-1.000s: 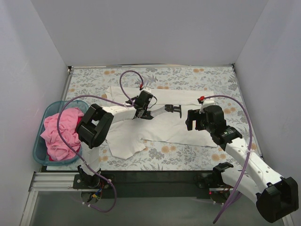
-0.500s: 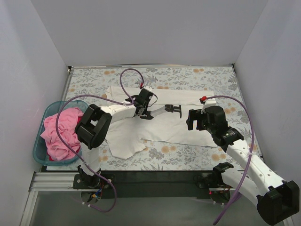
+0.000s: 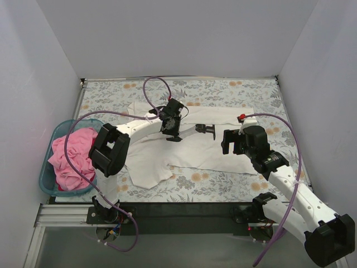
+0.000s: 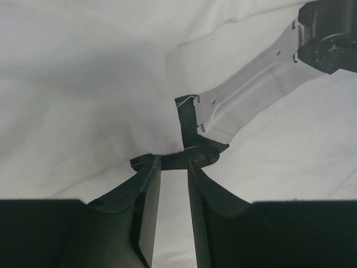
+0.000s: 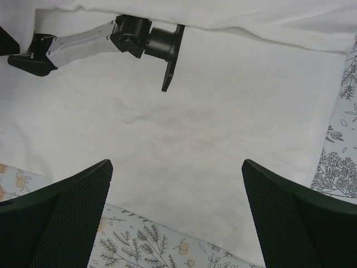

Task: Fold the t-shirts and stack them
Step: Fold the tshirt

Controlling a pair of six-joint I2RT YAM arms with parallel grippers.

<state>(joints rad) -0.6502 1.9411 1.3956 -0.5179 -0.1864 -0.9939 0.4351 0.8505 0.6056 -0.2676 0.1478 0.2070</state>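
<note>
White walls (image 3: 167,33) close in the far side, left and right of the table (image 3: 223,89), which has a cloth printed with leaves and orange blossoms over it.

The white t-shirt (image 3: 195,153) takes up most of the middle of that cloth. It lies flat and sideways, with its long axis running left to right. Its straight edge is at the right and a sleeve sticks out at the near left corner. The neck I cannot make out, since the arm crosses that part.

The teal basket (image 3: 43,177) stands off the table's left edge. The pink t-shirt (image 3: 70,156) is heaped in it, crumpled and spilling over the rim, well apart from the white one.

The left gripper (image 3: 174,137) reaches over the shirt's left half and points down at the fabric. Its fingers (image 4: 148,195) stand a narrow slot apart, with bare white cloth showing between them. Their tips are right at the black foot of a grey-and-black robot arm printed on the shirt, with its length running left to right.

The right gripper (image 5: 175,167) hangs over the shirt's near right part. Its jaws are spread wide and have nothing between them, with cloth and a strip of the table's print below.
</note>
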